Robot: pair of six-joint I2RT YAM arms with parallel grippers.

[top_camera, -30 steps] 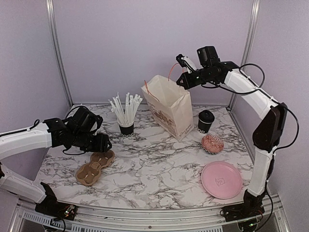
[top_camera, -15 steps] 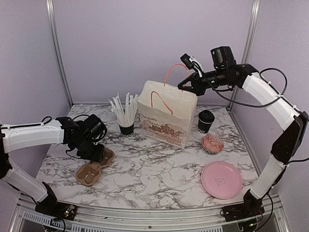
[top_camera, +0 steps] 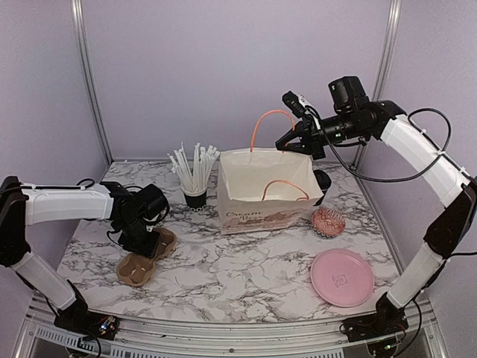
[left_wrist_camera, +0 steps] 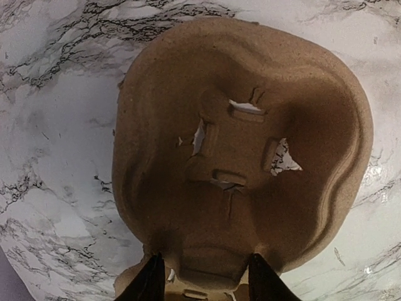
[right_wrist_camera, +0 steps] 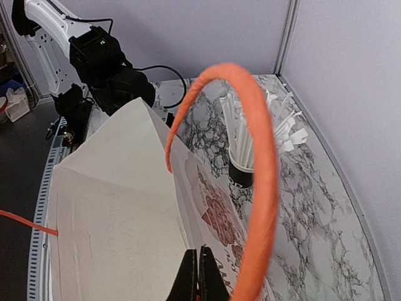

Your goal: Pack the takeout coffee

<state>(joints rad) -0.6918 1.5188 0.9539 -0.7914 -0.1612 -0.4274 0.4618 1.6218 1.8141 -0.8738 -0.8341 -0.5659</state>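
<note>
Marble table [top_camera: 246, 261] — right gripper [right_wrist_camera: 198, 263] pinching bag handle [right_wrist_camera: 263, 157].

Takeout coffee [top_camera: 323, 180] mostly hidden behind paper bag [top_camera: 264, 195]; cup tray [left_wrist_camera: 250, 144] cut off by left wrist view's bottom edge.

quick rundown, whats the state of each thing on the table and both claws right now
paper bag: upright, mouth open, far handle pinched by right claw
takeout coffee: lid on, mostly hidden behind the bag
straw cup: upright, full of straws
cup tray: flat on the table, wells empty
pink plate: empty
left claw: open, astride the tray's middle bridge
right claw: shut on the bag
</note>
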